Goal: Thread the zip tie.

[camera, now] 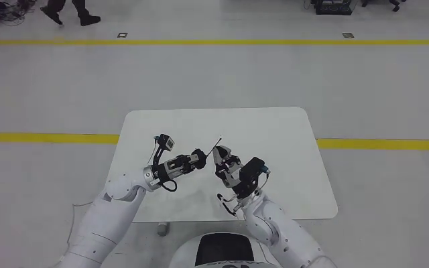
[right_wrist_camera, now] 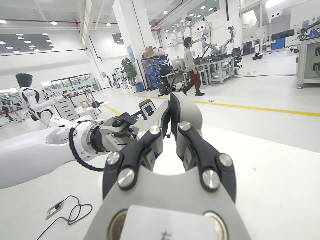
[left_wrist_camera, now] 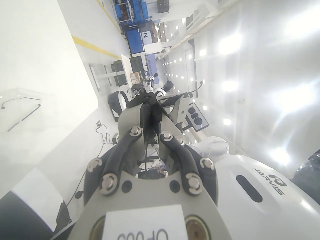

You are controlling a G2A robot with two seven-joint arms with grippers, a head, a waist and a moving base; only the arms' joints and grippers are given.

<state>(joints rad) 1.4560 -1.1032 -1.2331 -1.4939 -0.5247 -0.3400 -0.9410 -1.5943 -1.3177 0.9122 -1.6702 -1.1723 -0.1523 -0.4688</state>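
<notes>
Grey metal plates, black link bars and round silver pins make up the right gripper [right_wrist_camera: 171, 99]. Its two fingers are pressed together, ribbed black pads face to face. From between their tips a thin dark zip tie [right_wrist_camera: 175, 82] sticks out as a narrow stiff strip, leaning slightly to one side.

The left gripper [left_wrist_camera: 149, 103] is built the same way. Its fingers are likewise closed tight, with what looks like black strap pinched and bent at their tips, so the tie appears caught in both.

From above, the two grippers meet nearly tip to tip over the middle of the smooth white table [camera: 281, 134] with rounded corners. There the tie shows as a fine line slanting away from the meeting point.

The right wrist view shows the left arm's white shell and a looped black cable [right_wrist_camera: 75, 156] just beside its own fingers. The left wrist view shows the table's rounded edge.
</notes>
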